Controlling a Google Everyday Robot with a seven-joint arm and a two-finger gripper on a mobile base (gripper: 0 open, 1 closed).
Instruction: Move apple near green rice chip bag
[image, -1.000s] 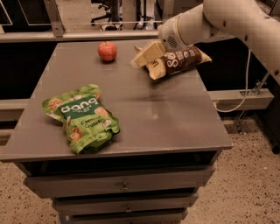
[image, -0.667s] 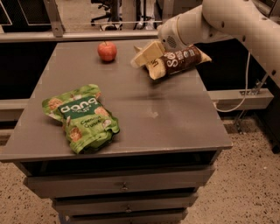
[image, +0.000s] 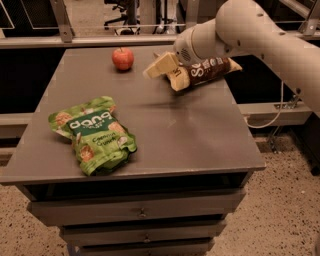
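Note:
The small red apple sits at the far edge of the grey table, left of centre. The green rice chip bag lies flat near the front left, with white "dang" lettering showing. My gripper hovers over the far middle of the table, to the right of the apple and apart from it. Its cream fingers are spread open and hold nothing. The white arm reaches in from the upper right.
A brown and tan chip bag lies at the far right of the table, partly behind the gripper. Drawers sit under the table top. Chair legs and rails stand beyond the far edge.
The gripper has moved a little to the left, toward the apple. The apple and both bags have not moved.

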